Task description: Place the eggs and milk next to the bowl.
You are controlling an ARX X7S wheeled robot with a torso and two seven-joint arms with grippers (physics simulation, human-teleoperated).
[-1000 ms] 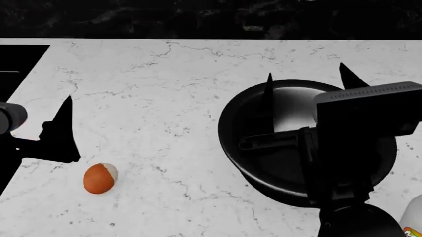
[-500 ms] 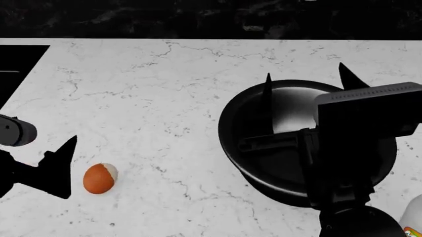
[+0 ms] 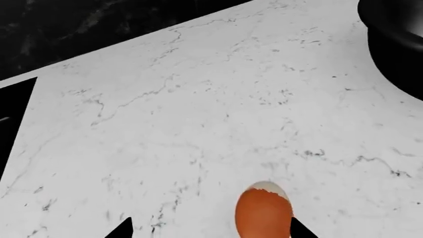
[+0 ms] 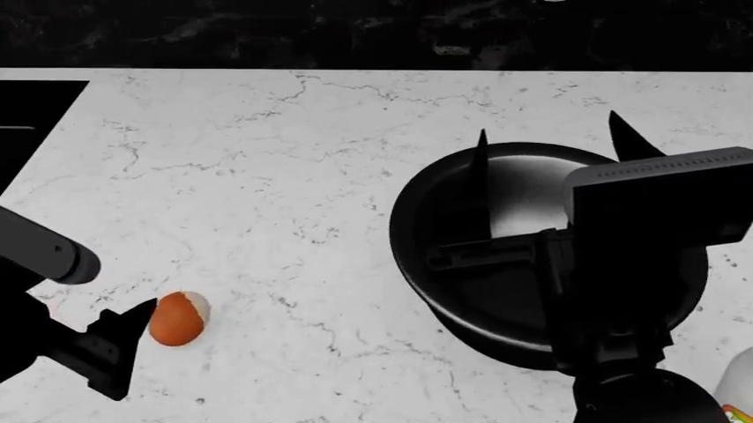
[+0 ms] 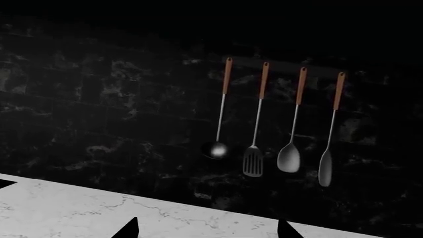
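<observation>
Jaws of both grippers stand apart, left gripper (image 3: 208, 229) short of egg (image 3: 264, 212).

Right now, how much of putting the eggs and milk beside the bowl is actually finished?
Little looks done. One egg lies on the counter well away from the bowl. The left gripper is open with the egg beyond its fingertips, not gripped. The milk sits near the bowl at the picture's edge. No second egg shows. The right gripper is empty.
</observation>
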